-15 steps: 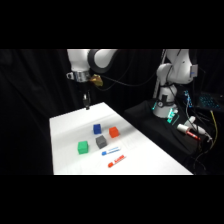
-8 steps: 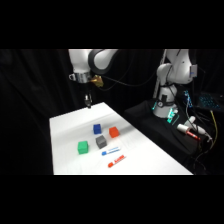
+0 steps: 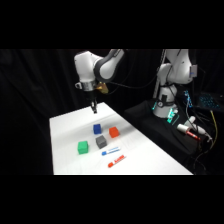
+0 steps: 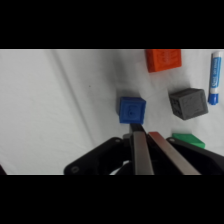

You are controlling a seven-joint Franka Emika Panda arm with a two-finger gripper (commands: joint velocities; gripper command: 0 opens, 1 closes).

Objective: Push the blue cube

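Observation:
The blue cube (image 3: 97, 128) rests on the white table (image 3: 67, 130), with other coloured cubes close by. My gripper (image 3: 94, 109) hangs above the table a little beyond the cube, towards the far edge, touching nothing. Seen from the wrist, the blue cube (image 4: 132, 109) sits just past my gripper (image 4: 137, 131), whose fingers are shut and hold nothing.
An orange-red cube (image 3: 114, 131), a dark grey cube (image 3: 101, 141) and a green cube (image 3: 83, 147) surround the blue one. A blue-and-white marker (image 3: 110, 151) and a red marker (image 3: 116, 160) lie nearer the front. The arm's base (image 3: 167, 95) and cables stand at the right.
The gripper has shifted slightly down and towards the blue cube. The cubes and markers have not moved.

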